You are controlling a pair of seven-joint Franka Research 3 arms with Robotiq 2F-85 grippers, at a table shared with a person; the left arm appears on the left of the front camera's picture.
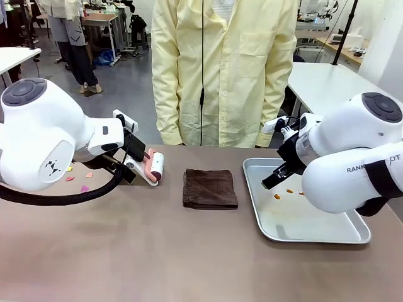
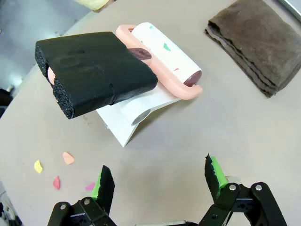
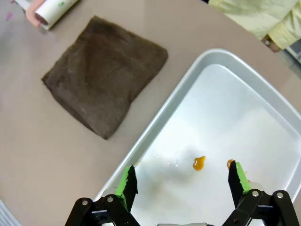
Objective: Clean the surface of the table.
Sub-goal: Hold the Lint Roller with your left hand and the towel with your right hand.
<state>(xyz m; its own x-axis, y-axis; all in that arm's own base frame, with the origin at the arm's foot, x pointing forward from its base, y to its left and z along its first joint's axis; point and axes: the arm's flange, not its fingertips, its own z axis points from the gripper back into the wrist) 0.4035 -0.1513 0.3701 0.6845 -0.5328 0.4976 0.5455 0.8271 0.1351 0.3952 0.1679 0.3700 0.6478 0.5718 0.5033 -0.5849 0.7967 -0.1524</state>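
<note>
Left claw [image 2: 156, 165] is hanging wide and empty above the desk [image 2: 202, 132]; the lint roller [image 2: 162, 54] is sitting just ahead, its foam handle [image 2: 94, 70] running along the finger line, 4 paper scraps [image 2: 68, 157] beside it. I'm judging the right claw [image 3: 181, 175], gaping over the tray [image 3: 263, 99], as farther off.

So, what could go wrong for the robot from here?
The open left gripper hangs near the lint roller; a poor grip on its black foam handle could tip it off its white stand. The paper scraps on the table could scatter instead of sticking. The open right gripper hovers over orange drops in the tray; it could smear them.
</note>
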